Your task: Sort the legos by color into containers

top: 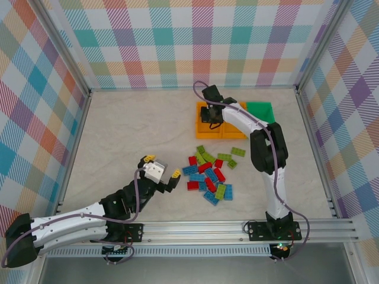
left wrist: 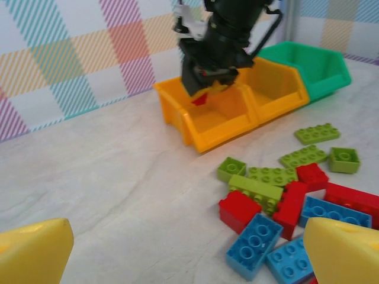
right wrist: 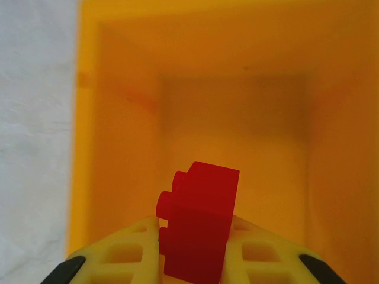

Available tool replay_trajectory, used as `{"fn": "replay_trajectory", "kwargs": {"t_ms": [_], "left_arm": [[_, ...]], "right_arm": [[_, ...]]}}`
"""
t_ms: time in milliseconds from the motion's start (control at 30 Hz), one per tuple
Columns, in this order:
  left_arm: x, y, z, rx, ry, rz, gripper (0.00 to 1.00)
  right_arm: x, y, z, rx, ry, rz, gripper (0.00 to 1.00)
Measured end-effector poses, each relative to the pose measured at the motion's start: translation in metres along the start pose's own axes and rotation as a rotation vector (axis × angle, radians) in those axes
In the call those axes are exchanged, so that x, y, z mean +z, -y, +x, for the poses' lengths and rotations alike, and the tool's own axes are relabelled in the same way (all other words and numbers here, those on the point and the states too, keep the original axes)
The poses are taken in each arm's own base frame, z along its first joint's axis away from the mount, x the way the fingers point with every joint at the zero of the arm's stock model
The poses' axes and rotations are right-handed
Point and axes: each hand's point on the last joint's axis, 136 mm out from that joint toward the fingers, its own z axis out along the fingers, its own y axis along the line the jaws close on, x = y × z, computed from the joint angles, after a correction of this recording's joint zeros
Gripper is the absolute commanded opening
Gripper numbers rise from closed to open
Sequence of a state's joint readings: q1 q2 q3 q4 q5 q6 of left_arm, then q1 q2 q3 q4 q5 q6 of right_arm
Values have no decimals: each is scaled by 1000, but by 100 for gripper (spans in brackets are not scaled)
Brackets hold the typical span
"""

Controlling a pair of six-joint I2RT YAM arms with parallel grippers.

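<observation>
My right gripper (right wrist: 195, 251) is shut on a red lego (right wrist: 198, 216), holding it studs to the left inside the mouth of the left orange container (right wrist: 237, 112). From above, that gripper (top: 208, 112) hangs over the same orange container (top: 203, 128), with a second orange container (top: 233, 131) and a green one (top: 260, 110) to its right. Red, blue and lime legos (top: 210, 174) lie in a loose pile mid-table. My left gripper (top: 161, 166) stands open just left of the pile, nothing between its fingers. Its wrist view shows the pile (left wrist: 284, 189) and the red lego (left wrist: 200, 99).
The three containers stand in a row near the back wall. Checked walls and metal rails enclose the table. Bare tabletop (top: 130, 130) stretches left of the pile and the containers.
</observation>
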State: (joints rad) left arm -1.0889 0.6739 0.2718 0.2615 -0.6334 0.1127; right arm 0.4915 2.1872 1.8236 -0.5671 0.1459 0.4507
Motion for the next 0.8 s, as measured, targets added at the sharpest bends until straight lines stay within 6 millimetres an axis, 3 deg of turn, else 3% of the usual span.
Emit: {"fn": "replay_trajectory", "kwargs": {"t_ms": [100, 267, 367, 500, 600, 667, 800], "left_arm": [[1, -1, 6, 1, -21, -1, 100], [5, 15, 16, 48, -65, 74, 100], [7, 24, 22, 78, -96, 119, 100], [9, 36, 28, 106, -121, 179, 100], [7, 45, 29, 112, -125, 233, 100], [5, 53, 27, 115, -122, 278, 100], [-3, 72, 25, 121, -109, 402, 100]], "right_arm": [[-1, -1, 1, 7, -6, -11, 41], [-17, -4, -1, 6, 10, -31, 44], [-41, -3, -2, 2, 35, -45, 46], [-92, 3, 8, -10, 85, -79, 51], [-129, 21, 35, -5, 111, -79, 54], [-144, 39, 61, 19, 105, -58, 55], [-141, 74, 123, 89, 15, 3, 59]]}}
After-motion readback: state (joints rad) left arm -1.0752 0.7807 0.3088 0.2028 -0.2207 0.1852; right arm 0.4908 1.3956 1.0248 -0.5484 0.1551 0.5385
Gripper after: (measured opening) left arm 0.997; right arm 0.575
